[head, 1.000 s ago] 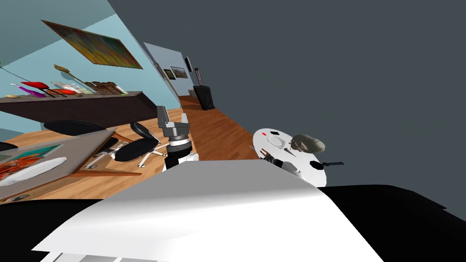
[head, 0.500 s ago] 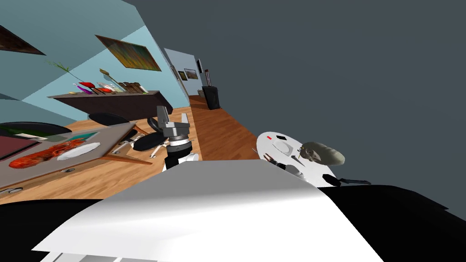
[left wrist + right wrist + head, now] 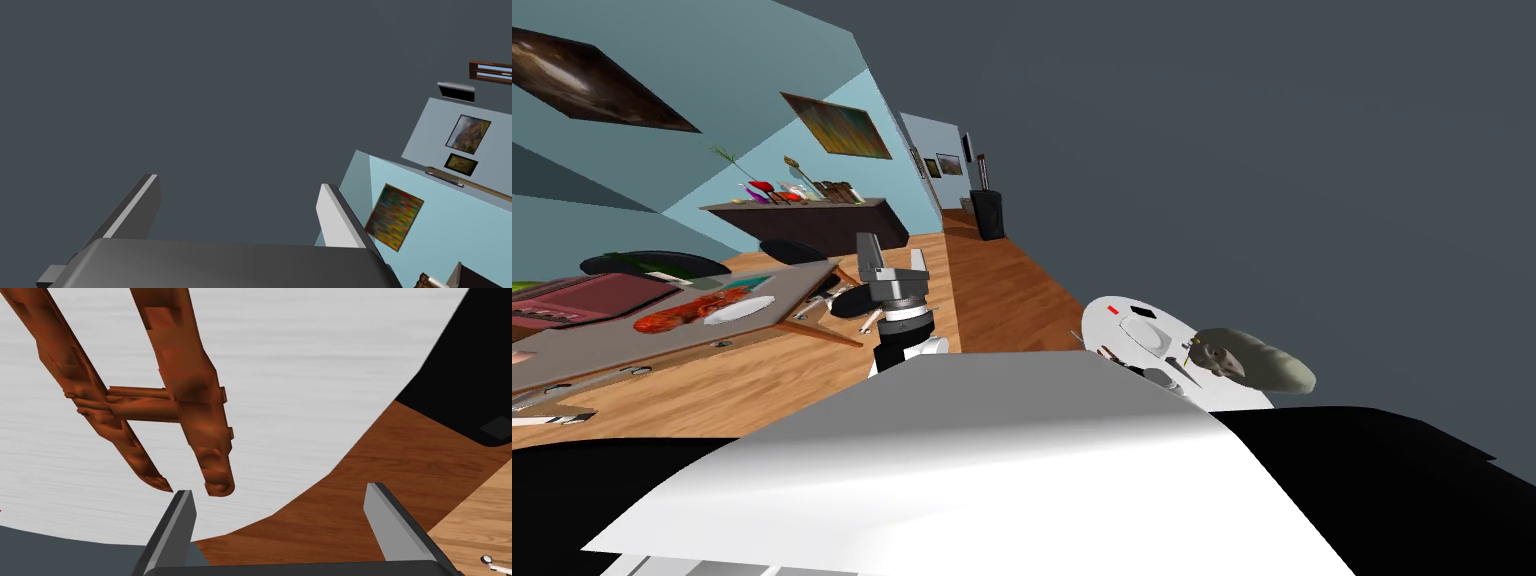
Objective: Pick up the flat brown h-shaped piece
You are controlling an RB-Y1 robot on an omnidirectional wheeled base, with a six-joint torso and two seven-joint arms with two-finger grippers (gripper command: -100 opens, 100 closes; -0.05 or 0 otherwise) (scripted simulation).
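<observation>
right jaws wide apart and empty, hanging low at the edge of the round white desk [image 3: 325, 363], likely so they can slide in flat. the brown h-shaped piece [image 3: 142, 405] lies flat near that edge, leg tips just ahead of them. left jaws are open and empty too, parked up high, out of the way. since a second ago the head view has swung. that's my own turn, not the desk's.
</observation>
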